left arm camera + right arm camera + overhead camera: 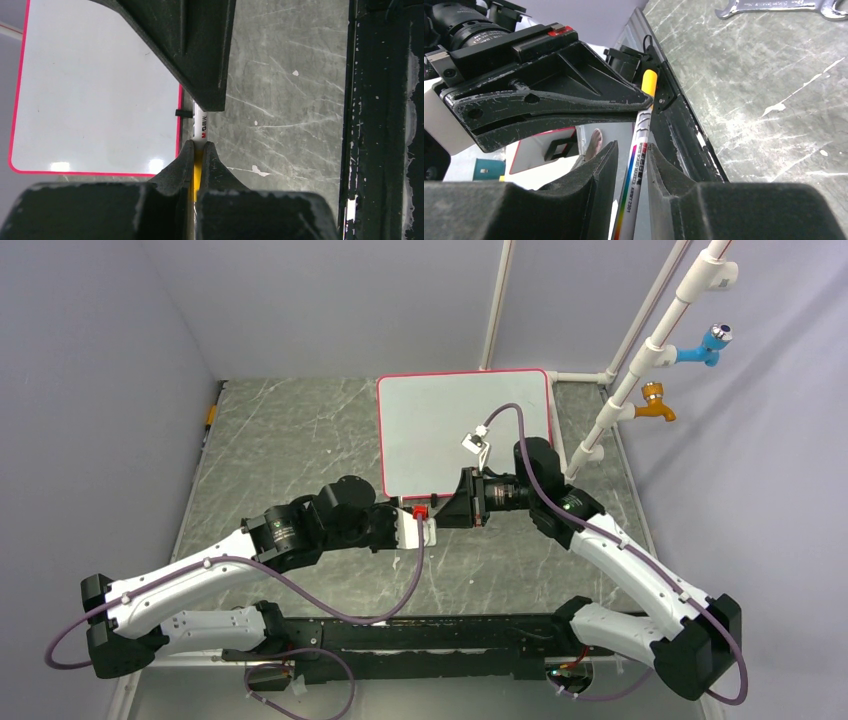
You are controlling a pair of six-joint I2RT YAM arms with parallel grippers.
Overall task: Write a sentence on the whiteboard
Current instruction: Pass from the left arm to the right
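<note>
The whiteboard [460,430] lies flat at the back middle of the table, red-rimmed and blank; no sentence shows on it. It fills the left of the left wrist view [95,90]. My left gripper [428,524] sits just off the board's near edge, shut on the yellow end of a white marker [201,127]. My right gripper [447,510] faces it from the right. In the right wrist view its fingers [604,165] flank the marker's barrel [636,165], with a gap on the left side. The yellow end [649,82] sticks out past my left gripper's finger [549,95].
A black rail [420,635] runs along the table's near edge, also in the left wrist view [380,120]. White pipes with a blue tap [712,343] and an orange tap [655,405] stand at the back right. A metal wrench [774,6] lies on the table.
</note>
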